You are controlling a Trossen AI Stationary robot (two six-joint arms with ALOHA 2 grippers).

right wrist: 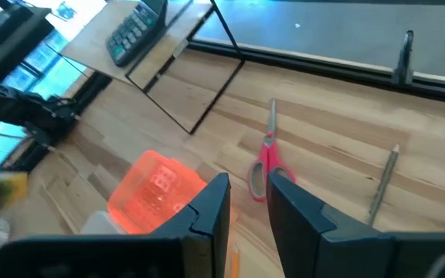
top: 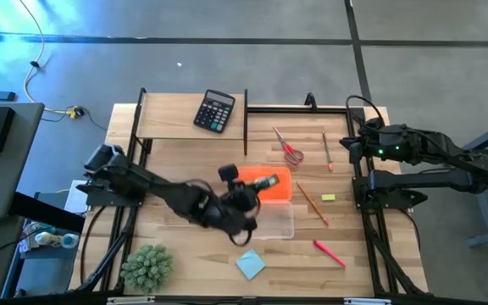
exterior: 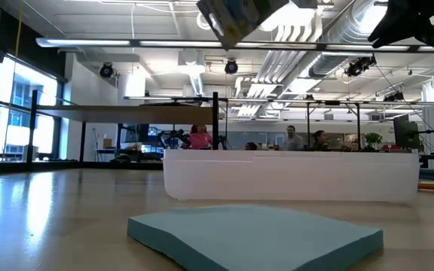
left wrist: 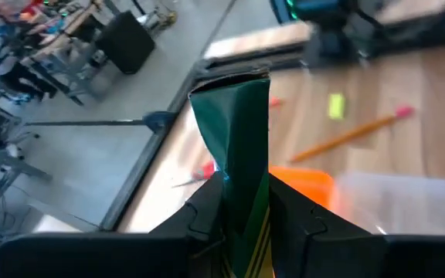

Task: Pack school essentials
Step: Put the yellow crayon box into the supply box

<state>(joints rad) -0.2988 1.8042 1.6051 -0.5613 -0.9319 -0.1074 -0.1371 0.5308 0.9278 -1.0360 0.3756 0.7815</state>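
Left hand [top: 242, 193] over the middle of the light wooden surface [top: 185, 157], clenched on a small green-and-yellow crayon pack [left wrist: 238, 147]. Pack stands up between the two dark fingers [left wrist: 207, 212] and is held in the air, clear of the surface, above the orange plastic case [top: 271, 184]. In the low view the pack [exterior: 236, 19] hangs high above the case.

Orange case sits mid-surface; its clear plastic half [top: 274, 222] lies open toward the near edge.

Right hand [top: 350, 144] over the right edge of the surface, far half. Fingers [right wrist: 211, 208] close together, a narrow gap between them, nothing gripped.

Red-handled scissors [top: 288, 147] flat on the surface toward the far edge, right of the case. Thin pencil with a red end [top: 326, 149] just right of the scissors, lying front to back. Orange-yellow pencil [top: 311, 202] slanted, right of the case. Tiny yellow eraser [top: 327, 197] just beside it. Red pen [top: 329, 252] slanted, toward the near right corner. Light-blue square note pad [top: 249, 264] near the near edge, about the middle.

Black calculator [top: 214, 111] on the raised wooden shelf [top: 163, 119] along the far edge, left half. Green spiky plant [top: 146, 267] at the near left corner.
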